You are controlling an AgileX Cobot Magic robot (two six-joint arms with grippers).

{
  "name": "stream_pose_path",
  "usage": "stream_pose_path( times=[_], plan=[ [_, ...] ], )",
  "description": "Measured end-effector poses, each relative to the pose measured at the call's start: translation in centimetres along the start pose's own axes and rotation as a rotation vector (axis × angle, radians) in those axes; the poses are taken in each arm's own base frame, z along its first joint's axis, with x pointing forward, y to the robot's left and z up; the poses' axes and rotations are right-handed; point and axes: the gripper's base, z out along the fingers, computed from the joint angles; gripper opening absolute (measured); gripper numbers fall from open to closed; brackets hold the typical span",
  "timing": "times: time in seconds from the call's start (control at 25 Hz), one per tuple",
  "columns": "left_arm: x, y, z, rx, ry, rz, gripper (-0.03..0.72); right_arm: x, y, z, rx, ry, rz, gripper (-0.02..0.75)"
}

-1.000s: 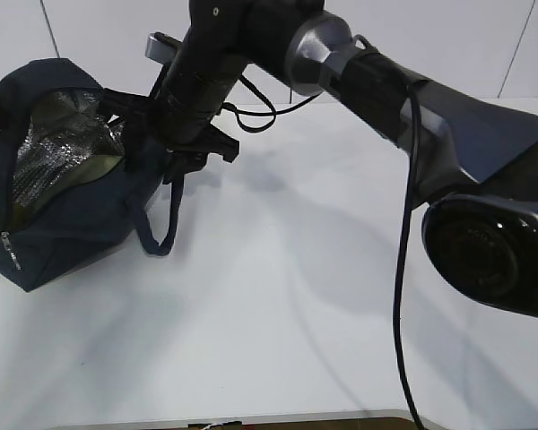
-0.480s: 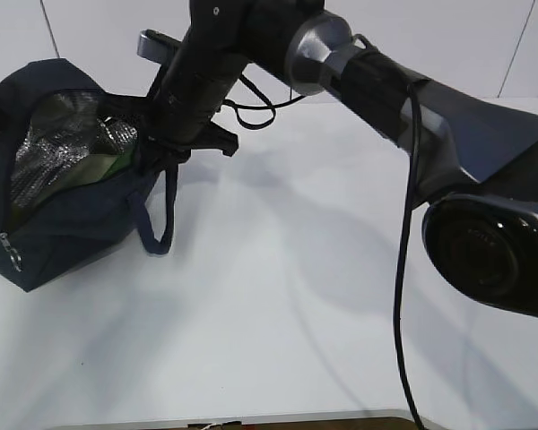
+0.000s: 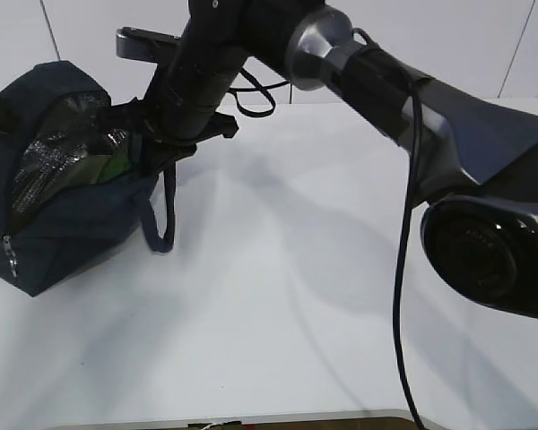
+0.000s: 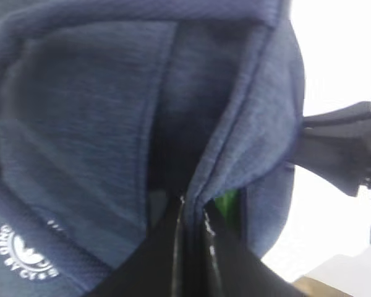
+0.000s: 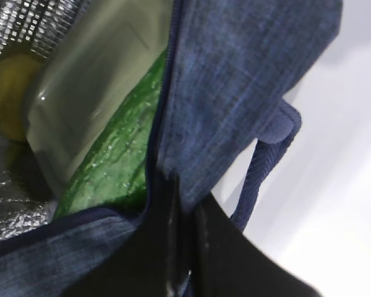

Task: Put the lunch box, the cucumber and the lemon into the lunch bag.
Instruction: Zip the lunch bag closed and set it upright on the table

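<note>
Lunch bag [image 3: 63,206] at table's [image 3: 278,305] left edge; cucumber [image 5: 114,164], lemon [image 5: 9,93], lunch box [image 5: 93,93] inside. Right gripper [image 5: 182,204] and left gripper [image 4: 191,210] pinching rim fabric (jaws pressed together).

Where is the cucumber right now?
Right wrist view: the cucumber lies inside the lunch bag, between the lunch box and the bag's navy wall.

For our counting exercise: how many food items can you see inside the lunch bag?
2. The cucumber lies against the bag's near wall, beside the lunch box; the lemon sits on the box's far side by the foil lining. Others may be hidden.
</note>
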Motion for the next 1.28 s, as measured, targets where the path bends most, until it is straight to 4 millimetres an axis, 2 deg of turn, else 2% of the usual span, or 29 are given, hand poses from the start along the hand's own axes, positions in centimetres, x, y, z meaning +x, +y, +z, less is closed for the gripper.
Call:
stream_pose_path(
  times=[0.24,0.4,0.72,1.0,1.28],
  plan=[
    [-0.1,-0.2,0.0,0.030,-0.011,-0.013,-0.015,-0.8,0.6,-1.8,0.006,-0.057,-0.071,0.013],
    [-0.1,-1.5,0.7,0.067,-0.003,0.000,-0.015,-0.9,0.6,-2.5,0.031,-0.066,-0.152,0.013],
    [0.4,-4.1,2.4,0.109,0.040,0.053,-0.015,-1.4,1.4,-6.7,0.101,-0.113,-0.243,0.011],
    [0.2,-5.5,2.6,0.215,0.017,0.018,-0.015,-0.2,1.0,-8.3,0.167,-0.040,-0.277,0.010],
    [1.1,-9.1,4.6,0.281,0.068,0.072,-0.015,1.9,0.1,-12.1,0.343,0.016,-0.332,0.010]
  ],
)
